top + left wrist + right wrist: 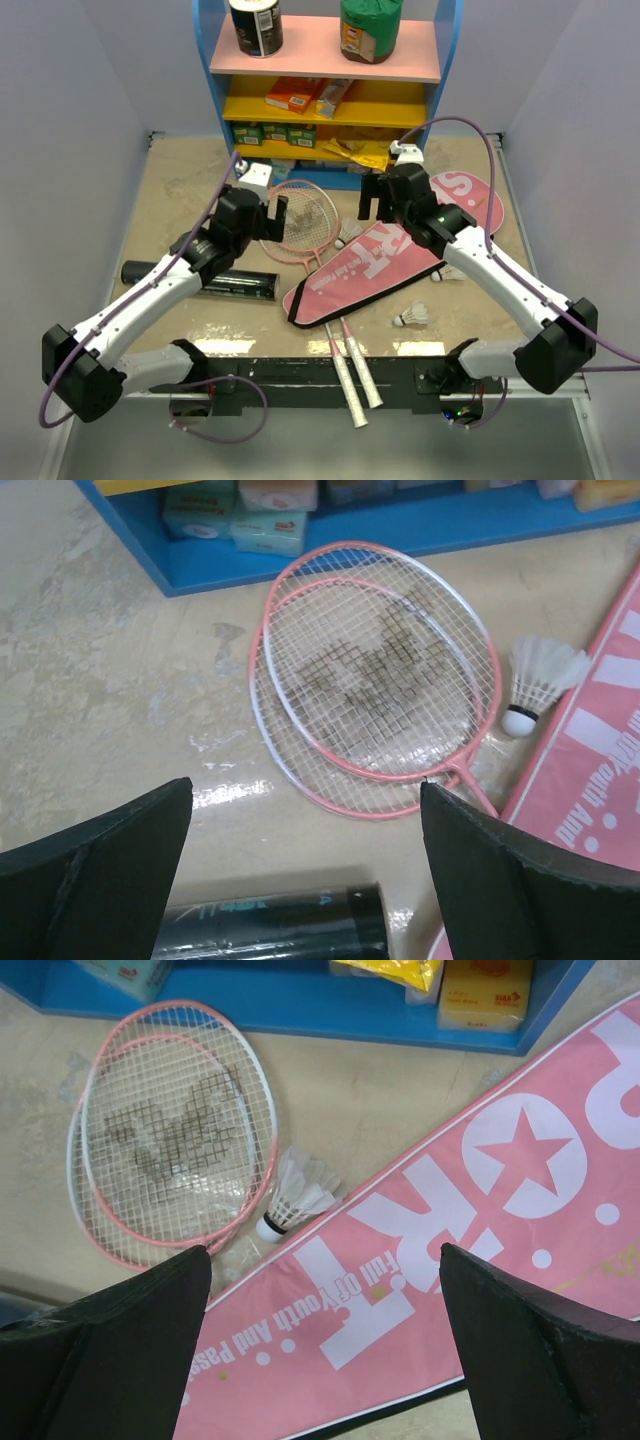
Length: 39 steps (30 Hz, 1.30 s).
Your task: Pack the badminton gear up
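Left tool (305, 810) spread, right tool (325, 1260) spread; oval strung pink rackets (375, 675), glossy cylindrical tube (270, 930)

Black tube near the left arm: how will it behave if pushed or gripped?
The black tube lies on its side, so a sideways push would probably roll it. Its surface looks glossy, so a grip might slip. It is long; held near one end it would likely tilt.

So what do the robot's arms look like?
The left arm and right arm are made of smooth white tube pieces joined by chunky black joints. A thin purple cable loops along each arm. The left tool and right tool each have two flat black fingers with slanted edges.
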{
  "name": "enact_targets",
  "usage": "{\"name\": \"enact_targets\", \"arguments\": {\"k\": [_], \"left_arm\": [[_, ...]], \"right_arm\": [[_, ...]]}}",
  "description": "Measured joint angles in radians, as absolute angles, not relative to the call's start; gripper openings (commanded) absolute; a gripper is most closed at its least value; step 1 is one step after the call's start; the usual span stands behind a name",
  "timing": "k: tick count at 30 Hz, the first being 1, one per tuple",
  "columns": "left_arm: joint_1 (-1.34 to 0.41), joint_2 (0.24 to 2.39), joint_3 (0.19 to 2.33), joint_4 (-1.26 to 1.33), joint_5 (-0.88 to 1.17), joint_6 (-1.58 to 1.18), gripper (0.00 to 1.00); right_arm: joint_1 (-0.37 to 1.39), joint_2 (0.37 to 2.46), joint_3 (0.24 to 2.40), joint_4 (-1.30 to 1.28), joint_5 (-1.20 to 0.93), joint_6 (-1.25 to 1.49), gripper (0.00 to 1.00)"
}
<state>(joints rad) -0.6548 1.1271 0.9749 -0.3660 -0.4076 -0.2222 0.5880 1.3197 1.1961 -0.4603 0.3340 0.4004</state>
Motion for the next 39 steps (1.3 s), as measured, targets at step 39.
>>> {"name": "enact_targets", "arguments": {"k": [39], "left_arm": [[-0.317, 1.145, 0.902, -0.459, 0.075, -0.166, 0.97]], "right_arm": [[0.609, 1.483, 1.047, -0.44, -0.035, 0.38, 0.96]]}}
